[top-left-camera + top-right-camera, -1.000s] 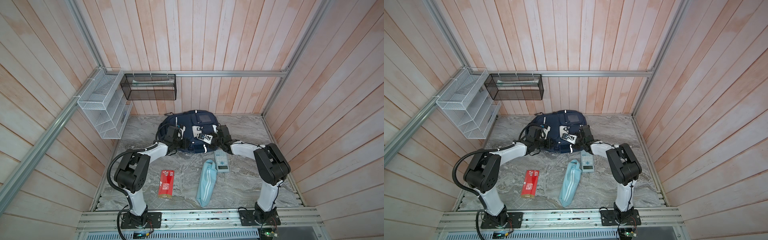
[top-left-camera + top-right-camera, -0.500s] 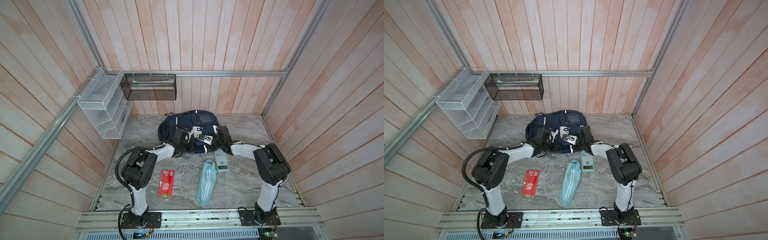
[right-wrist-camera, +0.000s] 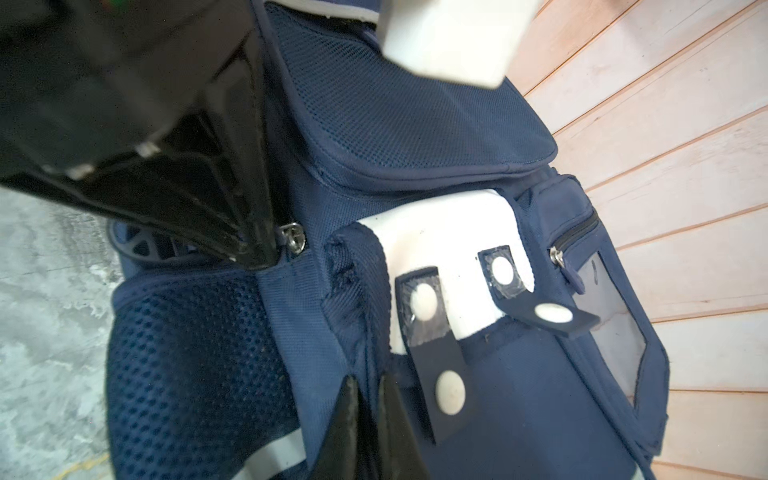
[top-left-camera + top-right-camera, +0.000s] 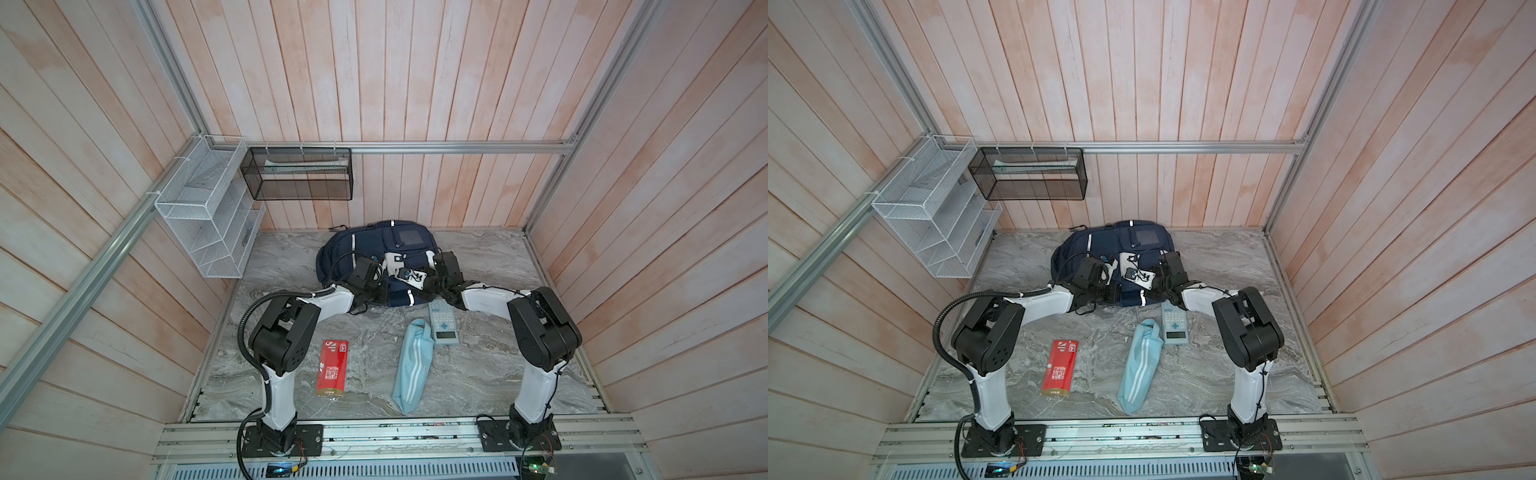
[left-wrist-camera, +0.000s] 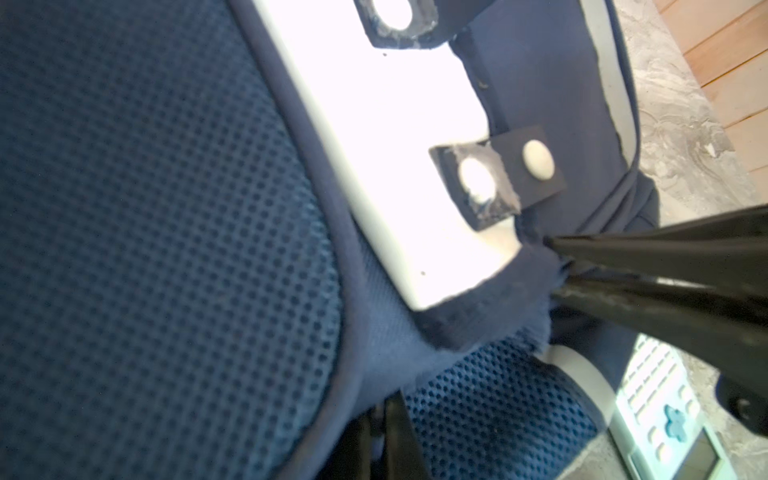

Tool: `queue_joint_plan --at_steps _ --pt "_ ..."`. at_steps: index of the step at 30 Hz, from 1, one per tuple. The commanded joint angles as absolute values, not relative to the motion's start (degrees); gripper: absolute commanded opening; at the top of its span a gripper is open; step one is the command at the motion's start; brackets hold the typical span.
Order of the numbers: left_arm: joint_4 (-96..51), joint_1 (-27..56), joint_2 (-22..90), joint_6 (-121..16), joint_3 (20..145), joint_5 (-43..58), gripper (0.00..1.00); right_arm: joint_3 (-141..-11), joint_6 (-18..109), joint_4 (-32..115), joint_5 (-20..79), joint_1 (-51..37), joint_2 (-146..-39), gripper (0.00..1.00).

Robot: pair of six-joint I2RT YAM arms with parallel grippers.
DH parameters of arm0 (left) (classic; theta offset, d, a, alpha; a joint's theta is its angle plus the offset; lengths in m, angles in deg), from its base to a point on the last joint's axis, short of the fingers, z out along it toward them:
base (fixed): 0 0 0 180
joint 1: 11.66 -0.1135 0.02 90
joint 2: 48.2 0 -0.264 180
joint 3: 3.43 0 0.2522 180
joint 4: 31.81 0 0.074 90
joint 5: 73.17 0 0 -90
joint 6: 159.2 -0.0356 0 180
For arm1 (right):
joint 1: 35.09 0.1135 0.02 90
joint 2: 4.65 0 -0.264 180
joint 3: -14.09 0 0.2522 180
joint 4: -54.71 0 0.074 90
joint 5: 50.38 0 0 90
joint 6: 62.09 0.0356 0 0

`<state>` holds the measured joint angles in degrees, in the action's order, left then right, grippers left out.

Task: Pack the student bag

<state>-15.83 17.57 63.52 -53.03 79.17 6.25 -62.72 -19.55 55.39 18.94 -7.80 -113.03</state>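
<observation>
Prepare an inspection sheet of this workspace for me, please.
Surface: grey marbled tabletop, no spills seen.
Job's things: student bag lies at back centre.
Clutter: red packet, light-blue striped pouch, calculator lie before the bag.
Grippers: left gripper shut at bag's zipper pull, right gripper shut on bag fabric near white flap.
Cables: black hose loops beside left arm.
Surroundings: wood-slat walls, white wire rack, black mesh basket.

On the bench (image 4: 498, 374) the bag (image 4: 374, 249) lies at the back, the calculator (image 4: 444, 324) just before it, the pouch (image 4: 413, 365) just beside the calculator, the packet (image 4: 331, 368) further left.
</observation>
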Motion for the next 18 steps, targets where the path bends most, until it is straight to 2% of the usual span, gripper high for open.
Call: queue_joint_plan --at_steps 1,3,14,18 --pt "-11.7 16.2 61.0 -49.7 79.7 13.6 0.00 -60.8 -17.4 53.7 20.5 -8.2 -109.5 0.00" --pt "-8.3 15.0 58.8 -47.8 79.0 16.1 0.00 -60.2 -17.0 54.1 21.7 -8.7 -109.0 0.00" --pt "-1.7 5.0 50.3 -46.3 74.3 14.6 0.00 -60.4 -17.5 55.0 27.5 -11.4 -109.0 0.00" --pt "-1.4 5.8 43.8 -47.8 73.3 12.3 0.00 -63.7 -17.9 53.8 30.8 -13.9 -111.0 0.00"
